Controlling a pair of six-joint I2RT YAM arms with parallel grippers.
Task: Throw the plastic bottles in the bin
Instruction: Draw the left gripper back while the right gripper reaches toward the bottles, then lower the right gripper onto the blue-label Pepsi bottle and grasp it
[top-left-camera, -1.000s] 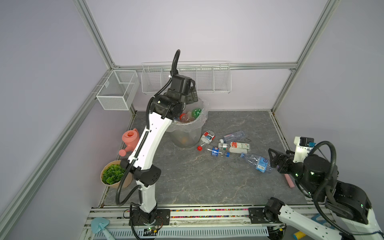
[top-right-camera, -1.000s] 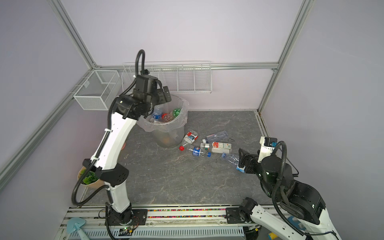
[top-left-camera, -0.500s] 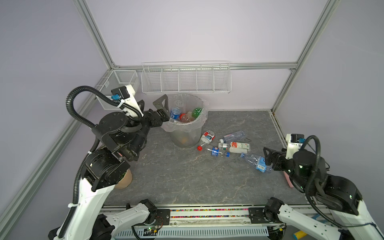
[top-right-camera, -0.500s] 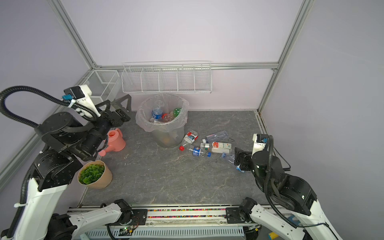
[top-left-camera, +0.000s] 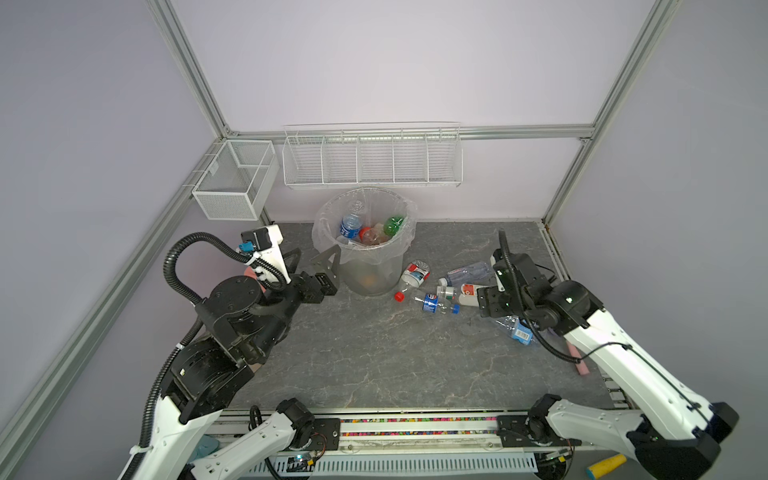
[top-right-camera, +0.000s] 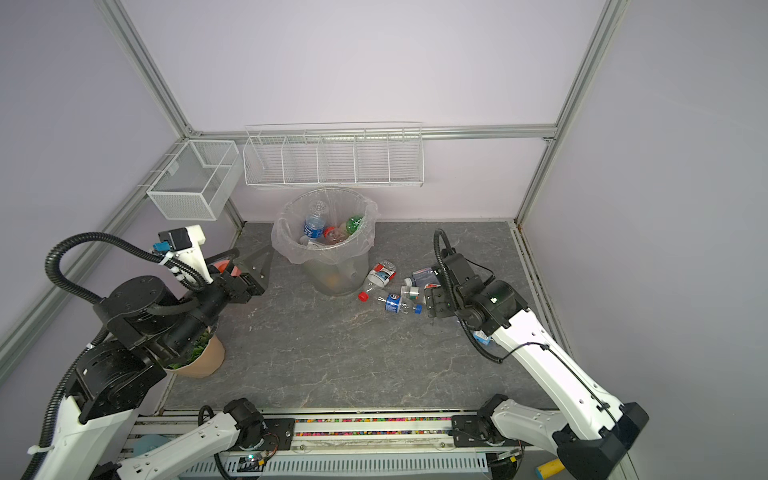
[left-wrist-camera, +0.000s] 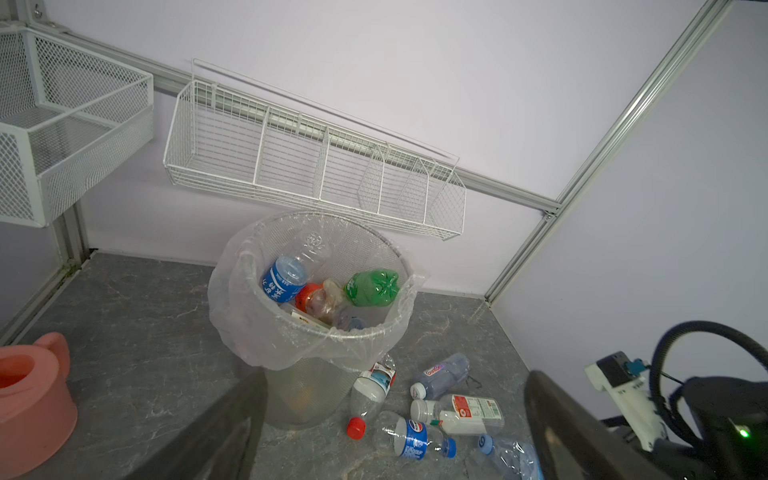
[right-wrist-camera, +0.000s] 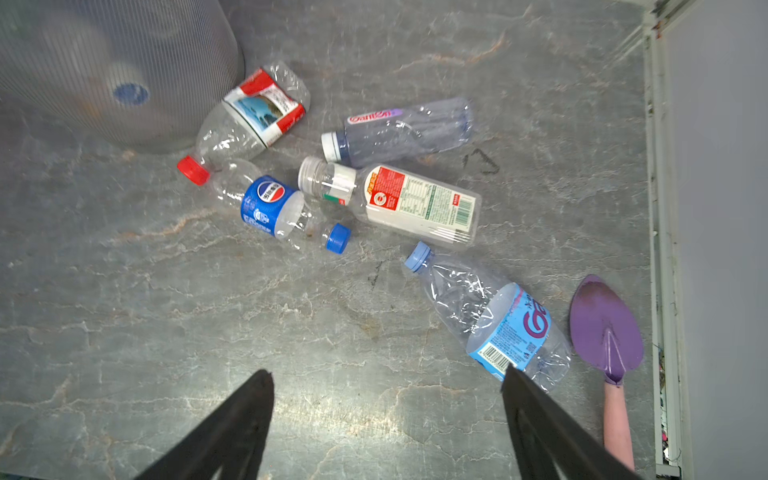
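Left arm is back from the bin and empty; five bottles are still on the floor.

A second ago your left gripper (top-left-camera: 311, 262) was over the bin (top-left-camera: 374, 272). Now it sits pulled back to the bin's left, jaws wide apart with nothing in them, so that drop reads as done. Your right gripper (right-wrist-camera: 387, 370) has come forward and hangs over the loose bottles, jaws spread and empty. The big blue-label bottle (right-wrist-camera: 494, 320) lies just beside one finger. The red-cap bottle (right-wrist-camera: 249, 120) touches the bin's foot. Several bottles (left-wrist-camera: 328, 291) are already inside. The floor is a grey marbled mat (top-left-camera: 374, 357), with lilac walls, wire baskets (top-left-camera: 372, 160) on the back wall and a purple trowel (right-wrist-camera: 604, 328) by the right edge.
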